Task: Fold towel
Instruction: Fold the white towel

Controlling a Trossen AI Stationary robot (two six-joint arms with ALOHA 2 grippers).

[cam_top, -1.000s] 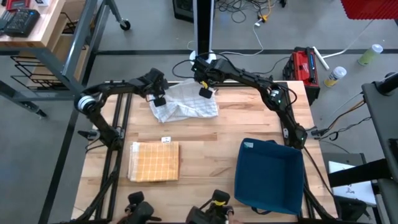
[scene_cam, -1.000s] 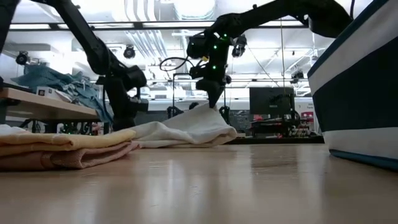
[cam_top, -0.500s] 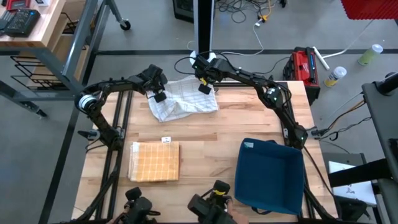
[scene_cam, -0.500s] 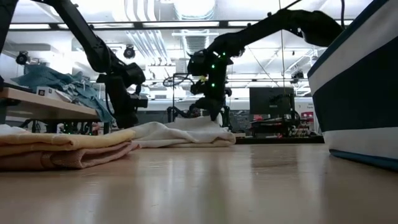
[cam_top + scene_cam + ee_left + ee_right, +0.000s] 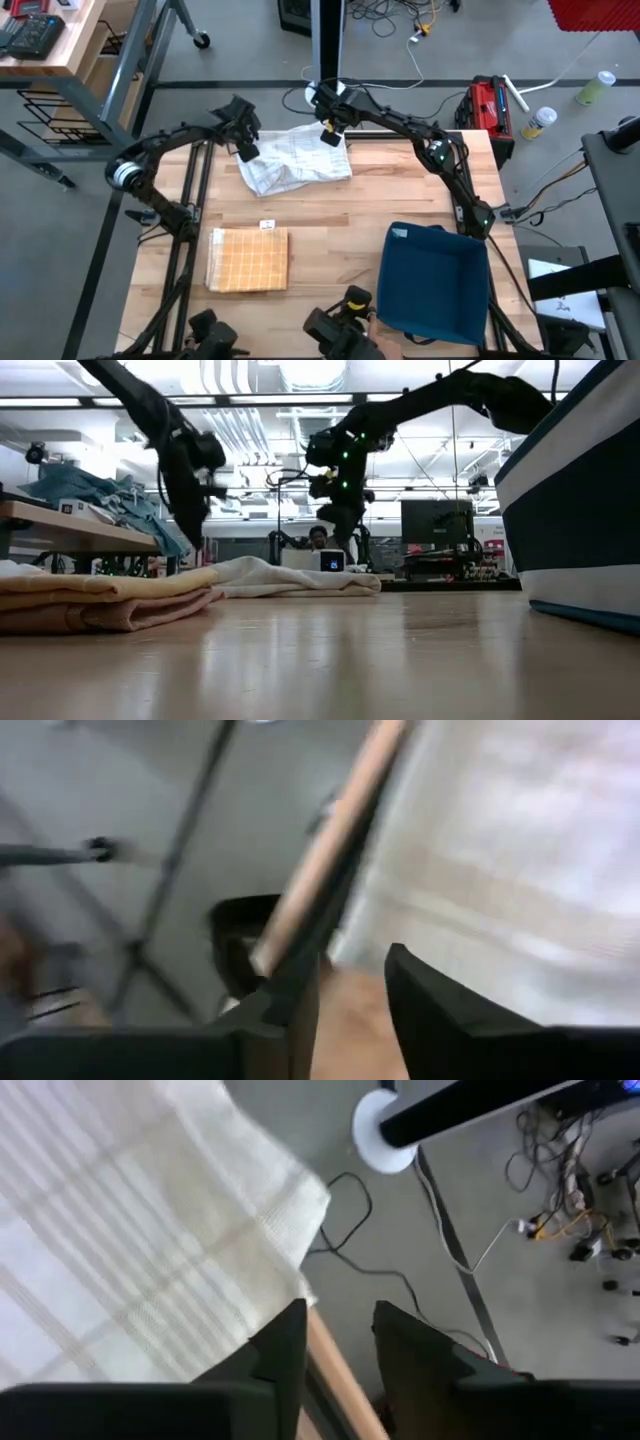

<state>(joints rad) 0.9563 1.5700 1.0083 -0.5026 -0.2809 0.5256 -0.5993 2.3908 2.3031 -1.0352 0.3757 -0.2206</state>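
I have the white towel [image 5: 296,160] lying rumpled at the far edge of the table [image 5: 350,225], roughly centred between the two arms, with one corner hanging just past the table's back edge in my right wrist view [image 5: 150,1250]. In the low view it sits as a low, flattened heap [image 5: 290,577]. My left gripper [image 5: 243,147] is up off the cloth at its far left corner, and from the left wrist view its fingers [image 5: 440,1020] stand a little apart with nothing between them. My right gripper [image 5: 328,136] hovers over the towel's far right corner; its fingers [image 5: 285,1350] are likewise parted with only floor and table edge showing in the gap. Nearer to me, on the left, a folded yellow checked towel [image 5: 248,259] lies flat, and on the right a dark blue bin [image 5: 433,282] sits by the front edge. A small white tag [image 5: 266,224] lies just beyond the yellow towel.
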